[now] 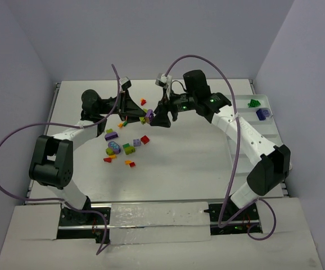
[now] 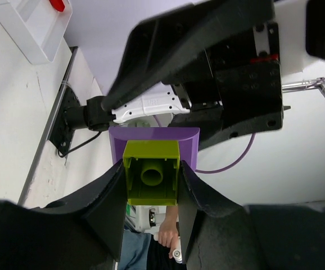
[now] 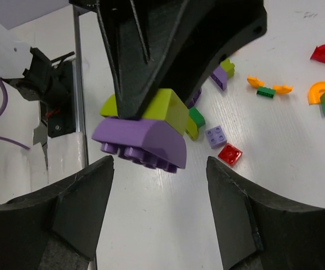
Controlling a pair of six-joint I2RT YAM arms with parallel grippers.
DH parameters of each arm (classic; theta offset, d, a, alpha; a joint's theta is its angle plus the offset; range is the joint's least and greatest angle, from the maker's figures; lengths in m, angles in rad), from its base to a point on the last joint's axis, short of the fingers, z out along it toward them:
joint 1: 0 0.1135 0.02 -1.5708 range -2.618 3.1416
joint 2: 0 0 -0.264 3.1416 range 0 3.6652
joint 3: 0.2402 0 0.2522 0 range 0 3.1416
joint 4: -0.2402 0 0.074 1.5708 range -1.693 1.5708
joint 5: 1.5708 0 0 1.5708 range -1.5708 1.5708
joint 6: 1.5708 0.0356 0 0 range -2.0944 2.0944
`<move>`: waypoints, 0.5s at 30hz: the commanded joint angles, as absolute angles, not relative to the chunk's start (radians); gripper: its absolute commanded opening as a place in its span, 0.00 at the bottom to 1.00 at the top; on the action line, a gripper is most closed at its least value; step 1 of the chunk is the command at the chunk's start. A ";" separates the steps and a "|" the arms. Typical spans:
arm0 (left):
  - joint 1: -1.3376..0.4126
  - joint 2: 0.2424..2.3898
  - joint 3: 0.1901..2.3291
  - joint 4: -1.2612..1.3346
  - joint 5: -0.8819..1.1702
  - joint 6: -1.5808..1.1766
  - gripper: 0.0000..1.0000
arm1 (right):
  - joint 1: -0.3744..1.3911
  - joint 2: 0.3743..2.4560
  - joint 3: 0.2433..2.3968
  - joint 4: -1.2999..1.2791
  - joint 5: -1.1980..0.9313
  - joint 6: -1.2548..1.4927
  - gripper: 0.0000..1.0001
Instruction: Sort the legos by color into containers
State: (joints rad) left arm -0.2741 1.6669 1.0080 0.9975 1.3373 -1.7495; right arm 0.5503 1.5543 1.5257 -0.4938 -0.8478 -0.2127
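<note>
Most of the legos [image 1: 117, 149] lie loose in a heap on the table [image 1: 179, 169], so lots of sorting is left. Just past them, up in the air, the left gripper [image 2: 151, 194] pinches a lime-yellow brick [image 2: 151, 169]. It is stuck onto a purple brick [image 3: 143, 140] with a curved side (two colors, so they likely need pulling apart). The right gripper [image 3: 160, 169] has its jaws wide, one each side of the purple brick, not touching. Farther off, the tray [image 1: 270, 130] shows a green brick [image 1: 254, 103] and a dark blue piece [image 1: 262, 113] in neighbor compartments.

Lime brick [image 2: 150, 191] in left tool [image 2: 151, 183]
</note>
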 commanded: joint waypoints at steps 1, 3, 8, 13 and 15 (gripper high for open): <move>-0.273 1.646 1.017 0.977 1.328 -1.718 0.00 | 0.597 1.558 1.585 -0.494 -0.788 -0.260 0.71; -0.273 1.645 1.017 0.953 1.327 -1.705 0.00 | 0.607 1.558 1.586 -0.499 -0.773 -0.264 0.68; -0.273 1.641 1.012 0.936 1.325 -1.691 0.00 | 0.620 1.568 1.592 -0.487 -0.722 -0.264 0.48; -0.274 1.640 1.009 0.925 1.324 -1.684 0.00 | 0.623 1.571 1.592 -0.476 -0.697 -0.265 0.34; -0.273 1.640 1.010 0.917 1.322 -1.679 0.00 | 0.623 1.571 1.592 -0.473 -0.693 -0.263 0.28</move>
